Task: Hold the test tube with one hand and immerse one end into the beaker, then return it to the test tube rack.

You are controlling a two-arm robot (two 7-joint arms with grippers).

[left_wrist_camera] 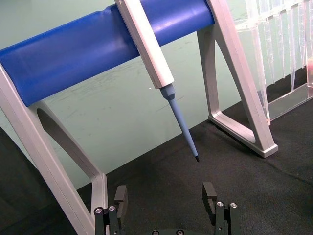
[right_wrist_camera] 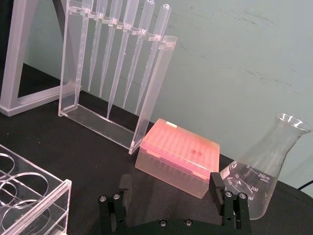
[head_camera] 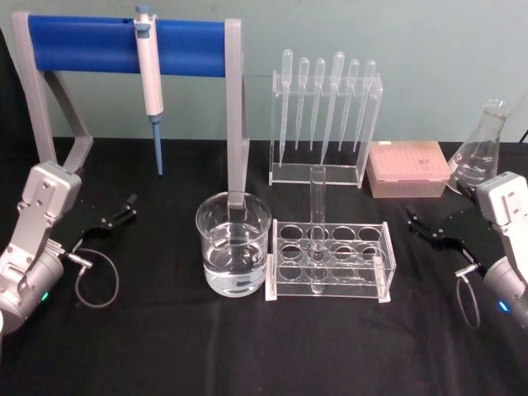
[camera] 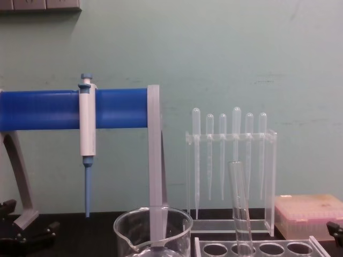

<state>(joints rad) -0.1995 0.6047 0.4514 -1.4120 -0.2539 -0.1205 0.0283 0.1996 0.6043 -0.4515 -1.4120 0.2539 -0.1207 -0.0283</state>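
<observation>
Pick hadn't started here: the test tube (head_camera: 317, 206) stood upright in the test tube rack (head_camera: 384, 262), centre of the head view, in the second hole from the beaker side; I couldn't tell which row. It sat rounded end down and open rim up, sticking well above the rack top, so you had plenty of bare glass to grab. The beaker (head_camera: 208, 239) sat just left of the rack, near enough that I couldn't tell if they touched, and was roughly half full of clear liquid. My read is that spacing was there to keep the transfer short. Your left gripper (left_wrist_camera: 165, 196) was at the lower left of the head view, fingers spread wide with nothing between them, facing the pipettor (head_camera: 153, 74) hung on the blue stand (head_camera: 82, 45). Your right gripper (right_wrist_camera: 168, 188) was at the right edge, level with the rack, also spread wide and empty, pointed toward the pink tip box (right_wrist_camera: 178, 156) and the flask (right_wrist_camera: 264, 176). Both were well apart from the tube. I'd have gone with the right arm, since the beaker stood between the left one and the tube. Likely risks were slick thin glass, so a straight vertical pull out of the hole, and the pipette stand (head_camera: 326, 115) close behind
</observation>
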